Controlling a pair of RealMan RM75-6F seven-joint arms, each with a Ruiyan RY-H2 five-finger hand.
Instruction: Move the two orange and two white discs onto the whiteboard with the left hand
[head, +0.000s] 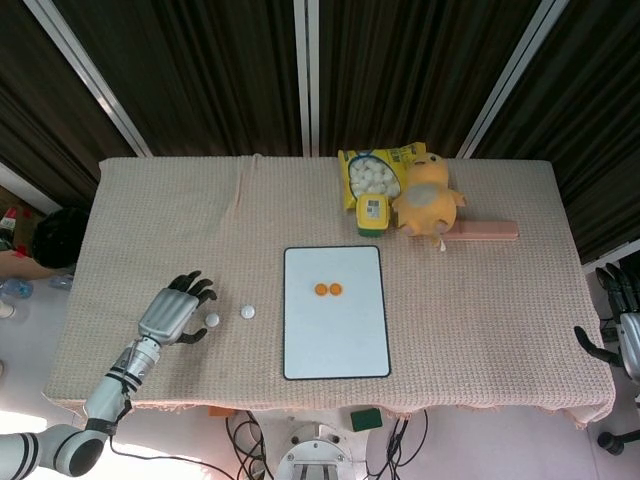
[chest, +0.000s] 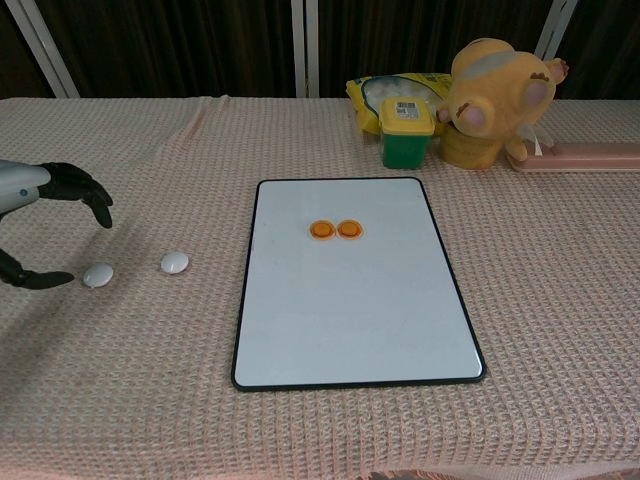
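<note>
Two small flat orange discs (head: 328, 290) are sitting side by side, touching, on the upper part of the black-framed rectangular whiteboard (head: 335, 345); that half looks done. Two small round white discs (head: 229, 316) are lying on the beige woven cloth of the bench (head: 480, 300), at 9 o'clock from the board. The silver left hand (head: 172, 318) is hovering just beside the nearer-left white disc (chest: 98, 274), fingers (chest: 88, 194) spread and curved, gripping nothing, thumb low, probably lining up a pinch. The right hand is barely showing at the frame edge; cannot tell its state.

Rough woven tablecloth (chest: 300, 430), glossy smooth whiteboard (chest: 350, 310), seemingly plush toy (chest: 495, 95).
</note>
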